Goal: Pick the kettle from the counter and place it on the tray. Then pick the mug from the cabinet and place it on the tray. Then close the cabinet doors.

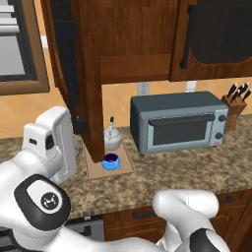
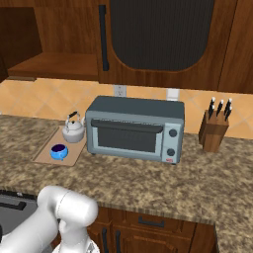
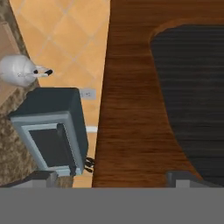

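**Kettle and mug on the tray, one cabinet door swung out**

Left base view: the tray (image 1: 124,166) lies on the speckled tabletop (image 1: 187,167), just left of a grey toaster oven (image 1: 178,121). The kettle (image 1: 112,139) stands at the tray's back, the blue mug (image 1: 111,161) in front of it, both upright and close together. Above, the cabinet (image 1: 133,49) hangs on the wall. Its left door (image 1: 81,74) is swung out toward the camera, its edge reaching down in front of the tray's left part. The right door (image 1: 216,39) looks shut, its dark bar handle (image 1: 186,37) vertical. A knife block (image 1: 235,106) stands at the far right. The white arm (image 1: 49,147) rises at the left, next to the open door.

Right base view: the tray (image 2: 47,148) lies left of the oven (image 2: 134,128), with the kettle (image 2: 73,129) behind and the mug (image 2: 59,151) in front. The cabinet's open inside and shelf (image 2: 54,64) show at the upper left; the right door (image 2: 163,39) covers the rest. The knife block (image 2: 214,129) stands well right of the oven.

Hand view: the picture is rolled sideways. The jaws are spread wide and grasp nothing, their two tips at the bottom corners. Before them is a door (image 3: 144,100) with its dark inset panel. Off to the left are the kettle (image 3: 17,70) and the oven (image 3: 50,131).
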